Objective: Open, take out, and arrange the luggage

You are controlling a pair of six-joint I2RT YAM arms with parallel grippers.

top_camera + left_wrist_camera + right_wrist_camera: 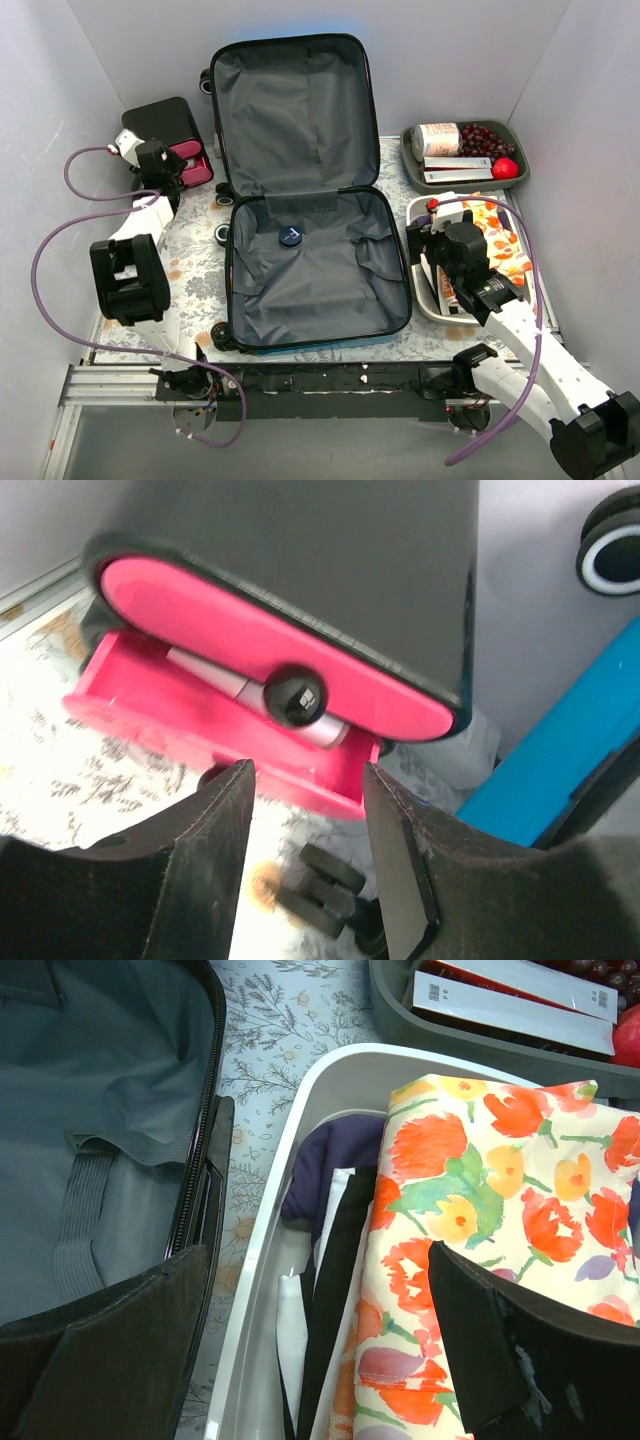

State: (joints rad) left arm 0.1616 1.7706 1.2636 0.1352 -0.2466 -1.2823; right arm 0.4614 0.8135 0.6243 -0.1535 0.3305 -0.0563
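Bright, even light is falling from overhead, leaving only soft shadows; the left wrist view is blurring (the pink drawer point(125, 692) most).

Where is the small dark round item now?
Top view: the round item lies in the near half of the open luggage, left of centre, by the hinge.

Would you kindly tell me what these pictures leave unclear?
Top view: the round dark item in the luggage is too small to identify.
Left wrist: the tube in the pink drawer is half hidden by the drawer above.
Right wrist: the floral cloth covers most of the white tray.
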